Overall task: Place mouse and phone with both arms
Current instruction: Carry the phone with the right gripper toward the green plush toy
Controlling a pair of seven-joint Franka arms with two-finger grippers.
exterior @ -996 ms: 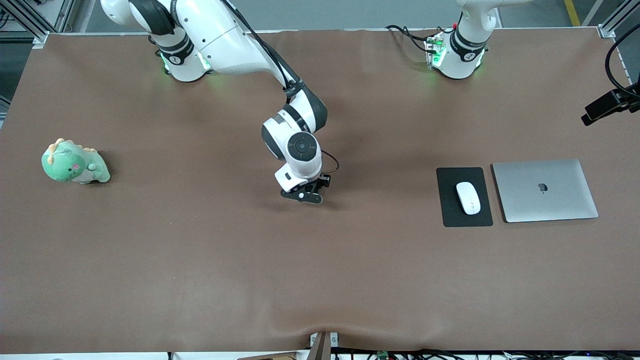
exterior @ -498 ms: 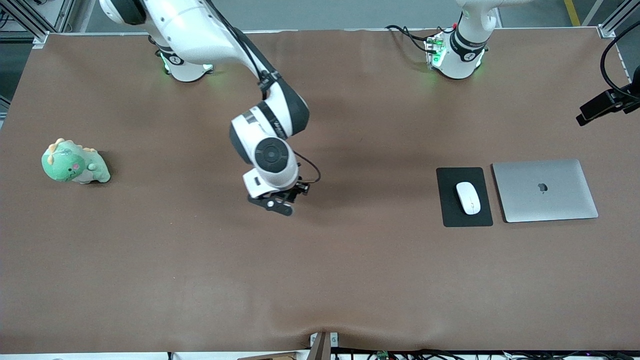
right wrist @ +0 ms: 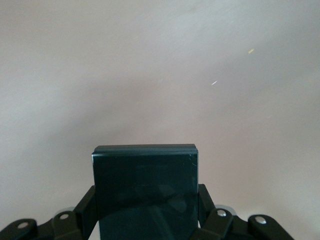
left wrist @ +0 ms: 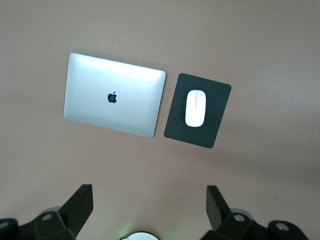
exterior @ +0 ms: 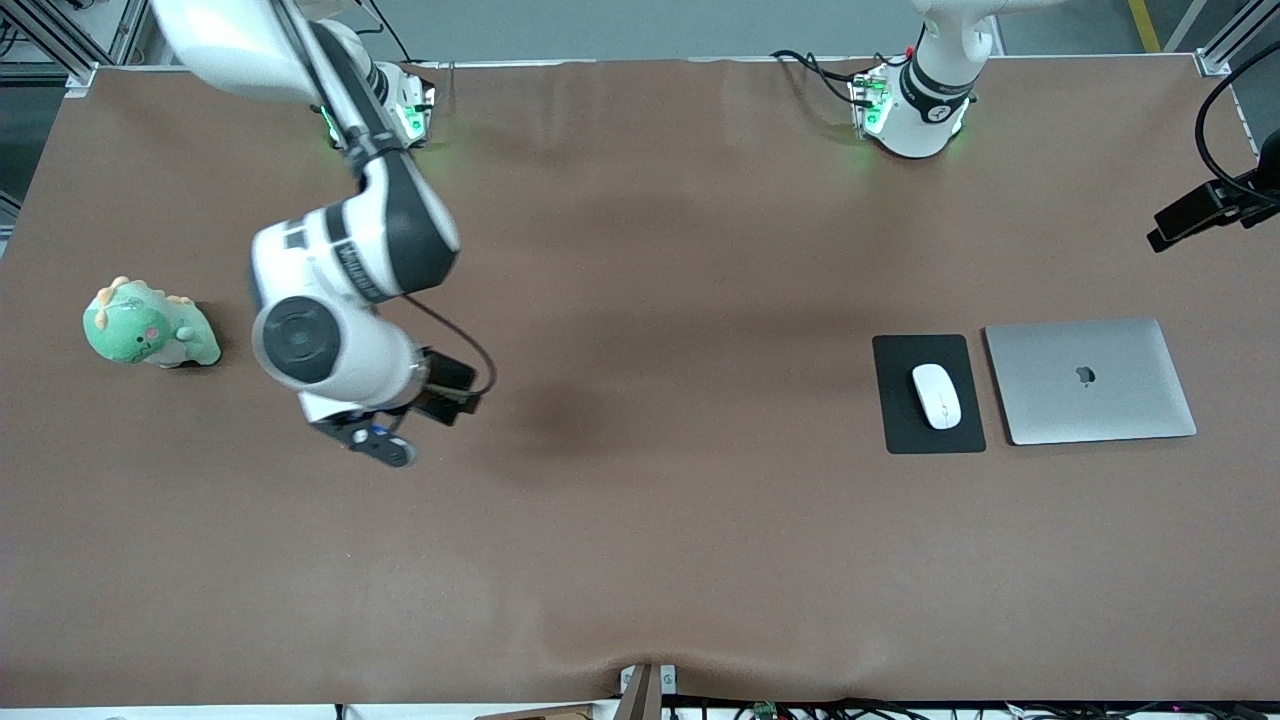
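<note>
right wrist view: phone pinched by its edges, with a slip the main worry

right wrist view shows the right gripper (right wrist: 145, 220) pressed onto the phone (right wrist: 145, 192), the fingers (right wrist: 86, 207) clamped on the slab's two side edges and most of it sticking out past them over bare cloth. in the front view the right gripper (exterior: 375, 435) is up in the air over the table (exterior: 640, 560), just beside the toy dinosaur (exterior: 148, 326) toward the left arm's end, and the phone (exterior: 445, 390) shows as a dark block at the wrist.

taking the toy dinosaur as the landmark: the carried phone hangs close by it, while the mouse (exterior: 936, 395) lies well apart from it toward the left arm's end, resting on the mouse pad (exterior: 900, 425) with the closed laptop (exterior: 1090, 380) just beside the pad. the mouse looks already placed.

the left gripper (left wrist: 150, 210) waits high up, its fingers spread wide and empty (only a dark tip (exterior: 1190, 215) shows at the front view's edge).

likely risks, as i judge them: the glossy phone could twist or slide in so narrow an edge grip during a fast swing; letting go while high would drop it hard; and a low sweep might knock the dinosaur.
</note>
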